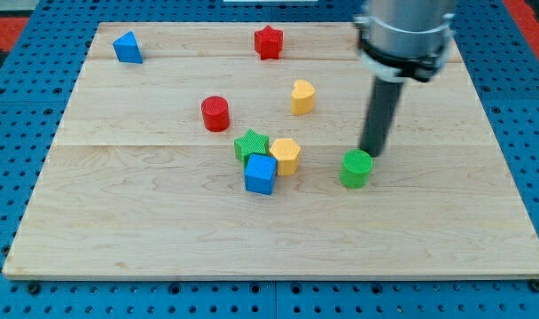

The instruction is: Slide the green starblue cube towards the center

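Observation:
The green star (251,144) lies near the board's middle. The blue cube (261,174) sits just below it and touches it. A yellow hexagon block (285,156) touches both on their right. My tip (372,153) is to the right of this cluster, just above and behind the green cylinder (356,168), close to it or touching it. The tip is well apart from the star and the cube.
A red cylinder (215,113) stands up-left of the star. A yellow heart-like block (302,97) lies above the cluster. A red star (268,42) is at the top middle, a blue triangle (127,47) at the top left. The wooden board (119,221) lies on a blue pegboard.

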You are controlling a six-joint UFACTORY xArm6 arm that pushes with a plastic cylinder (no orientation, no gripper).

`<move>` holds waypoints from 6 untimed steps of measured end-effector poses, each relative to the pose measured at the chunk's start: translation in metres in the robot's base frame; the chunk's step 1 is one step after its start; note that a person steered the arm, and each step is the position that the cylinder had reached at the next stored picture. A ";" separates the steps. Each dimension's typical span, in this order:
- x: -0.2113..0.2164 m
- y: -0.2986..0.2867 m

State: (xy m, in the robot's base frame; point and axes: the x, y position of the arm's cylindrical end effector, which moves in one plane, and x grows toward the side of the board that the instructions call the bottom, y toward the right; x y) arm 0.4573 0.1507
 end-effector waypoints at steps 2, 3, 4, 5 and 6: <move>0.119 -0.066; 0.099 -0.137; 0.062 -0.168; 0.028 -0.166; 0.005 -0.176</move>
